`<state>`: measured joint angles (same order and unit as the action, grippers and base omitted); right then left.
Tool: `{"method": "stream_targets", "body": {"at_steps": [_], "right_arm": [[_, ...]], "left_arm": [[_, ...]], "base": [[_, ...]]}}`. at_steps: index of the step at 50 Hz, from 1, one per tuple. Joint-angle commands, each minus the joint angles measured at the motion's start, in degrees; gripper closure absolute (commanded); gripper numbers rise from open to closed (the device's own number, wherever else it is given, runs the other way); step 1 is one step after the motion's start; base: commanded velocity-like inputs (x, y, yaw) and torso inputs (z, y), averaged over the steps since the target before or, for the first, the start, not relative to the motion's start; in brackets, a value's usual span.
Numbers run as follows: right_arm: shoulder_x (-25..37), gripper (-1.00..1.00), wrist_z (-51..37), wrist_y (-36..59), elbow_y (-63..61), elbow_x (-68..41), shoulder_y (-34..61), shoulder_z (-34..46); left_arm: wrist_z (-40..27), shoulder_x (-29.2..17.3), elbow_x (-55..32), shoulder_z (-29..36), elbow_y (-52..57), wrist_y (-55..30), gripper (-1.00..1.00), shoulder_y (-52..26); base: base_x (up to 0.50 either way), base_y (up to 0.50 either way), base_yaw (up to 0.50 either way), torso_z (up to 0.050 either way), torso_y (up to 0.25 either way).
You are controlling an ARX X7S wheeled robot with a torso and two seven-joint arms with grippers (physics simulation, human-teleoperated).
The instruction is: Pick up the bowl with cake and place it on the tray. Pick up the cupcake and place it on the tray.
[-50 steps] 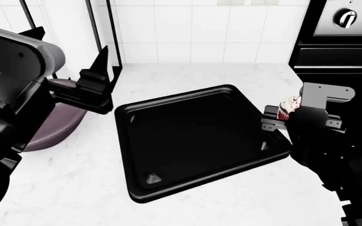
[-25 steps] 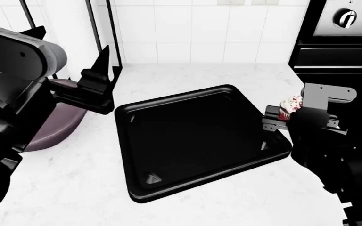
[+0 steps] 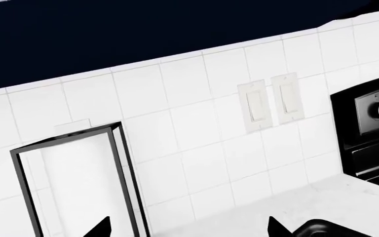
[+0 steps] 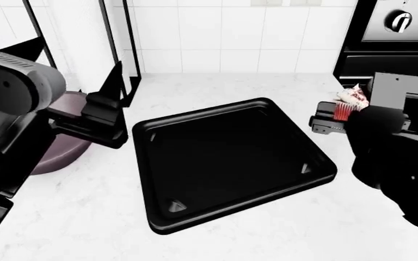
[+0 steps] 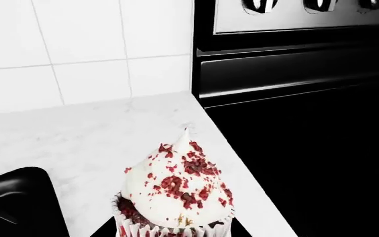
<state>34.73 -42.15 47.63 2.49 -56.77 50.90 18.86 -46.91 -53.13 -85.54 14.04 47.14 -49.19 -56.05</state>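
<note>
A flat, square, glossy black tray (image 4: 227,163) with rounded corners and a raised rim lies in the middle of the white marbled worktop (image 4: 216,81), empty. At the worktop's left edge sits a wide, matte mauve-grey bowl (image 4: 63,147), largely hidden behind the left arm; the left gripper (image 4: 104,117) hangs over its rim, spread open. The right gripper (image 4: 336,122) is pinching a small cupcake (image 5: 176,190) with a red pleated wrapper and white frosting flecked with red sprinkles, lifted just beyond the tray's right edge, beside the black oven front (image 4: 387,43). White glossy tiles (image 4: 231,38) line the back wall.
</note>
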Motion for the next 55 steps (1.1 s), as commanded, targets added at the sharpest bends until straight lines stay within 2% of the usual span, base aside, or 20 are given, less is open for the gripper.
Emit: {"method": "stream_targets", "body": {"at_steps": [1, 9, 19, 26, 32, 36, 48, 55], "right_arm": [[2.56, 1.0, -3.4, 4.77, -9.79, -3.88, 1.31, -2.26], [3.36, 1.0, -3.63, 6.12, -11.52, -4.9, 2.7, -2.36], [3.11, 1.0, -3.42, 5.53, -11.36, -4.84, 2.68, -2.46], [3.16, 1.0, -3.05, 4.47, -11.34, -4.61, 1.86, -2.79], [3.54, 1.0, -3.14, 4.24, -11.89, -5.06, 1.27, -3.31], [3.76, 1.0, -3.0, 3.76, -11.97, -4.92, 1.01, -3.55], [4.24, 1.0, -3.29, 3.48, -12.58, -4.65, 0.65, -3.63], [4.48, 1.0, -3.22, 3.17, -12.59, -4.48, 0.26, -3.7]], "left_arm": [[-6.92, -3.81, -9.66, -0.89, 3.47, 0.2, -1.0, -0.95], [-15.15, -8.27, -22.64, 1.18, 5.95, -0.28, -1.0, -6.72], [-21.78, -14.26, -40.67, 5.67, 6.35, -3.1, -1.0, -20.07], [-25.49, -13.92, -52.57, 12.02, 4.38, -8.58, -1.0, -31.98], [-26.03, -11.88, -55.19, 15.51, 0.89, -12.13, -1.0, -36.6], [-26.19, -11.11, -54.82, 18.12, -0.48, -15.12, -1.0, -36.83], [-21.12, -9.92, -49.76, 19.14, -3.04, -19.29, -1.0, -31.11], [-20.29, -12.34, -51.53, 19.82, -1.9, -18.64, -1.0, -28.46]], "base": [[0.0, 0.0, 0.0, 0.0, 0.0], [0.0, 0.0, 0.0, 0.0, 0.0], [0.0, 0.0, 0.0, 0.0, 0.0], [0.0, 0.0, 0.0, 0.0, 0.0], [0.0, 0.0, 0.0, 0.0, 0.0], [0.0, 0.0, 0.0, 0.0, 0.0], [0.0, 0.0, 0.0, 0.0, 0.0], [0.0, 0.0, 0.0, 0.0, 0.0]]}}
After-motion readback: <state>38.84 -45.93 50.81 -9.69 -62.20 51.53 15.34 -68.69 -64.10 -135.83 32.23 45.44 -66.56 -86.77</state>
